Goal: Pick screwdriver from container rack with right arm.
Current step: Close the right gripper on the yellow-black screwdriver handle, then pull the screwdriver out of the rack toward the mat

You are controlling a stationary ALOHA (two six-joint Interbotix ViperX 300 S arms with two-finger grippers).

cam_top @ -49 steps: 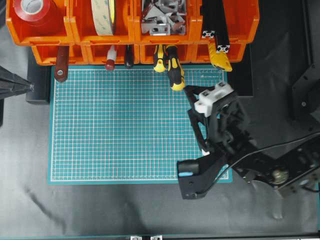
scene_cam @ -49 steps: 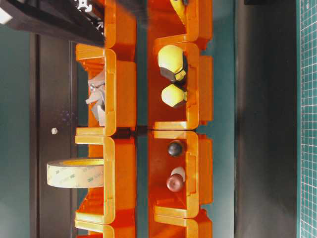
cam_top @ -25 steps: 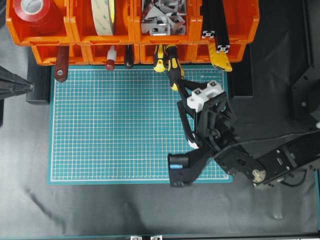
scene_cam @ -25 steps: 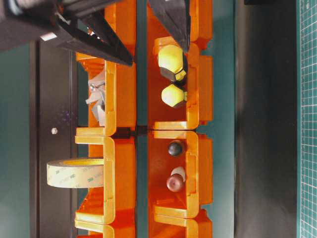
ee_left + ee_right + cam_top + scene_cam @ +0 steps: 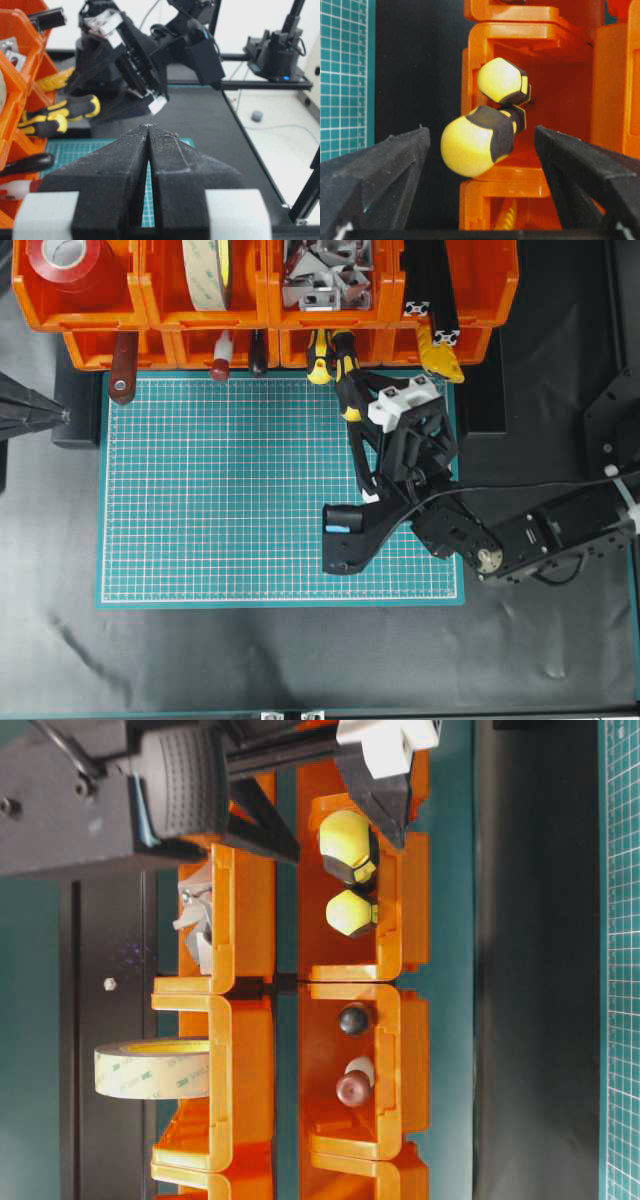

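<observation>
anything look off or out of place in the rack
Nothing spilled or broken. The tools in the rack poke out of the lower bins over the mat; the screwdriver sticks out farthest, at a slight slant. The open right gripper is lined up on its handle.

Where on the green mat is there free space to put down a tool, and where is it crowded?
The green mat is bare over its left and middle, from the container rack down to its front edge. It is crowded at the right, where the right arm covers it and the screwdriver overhangs.
</observation>
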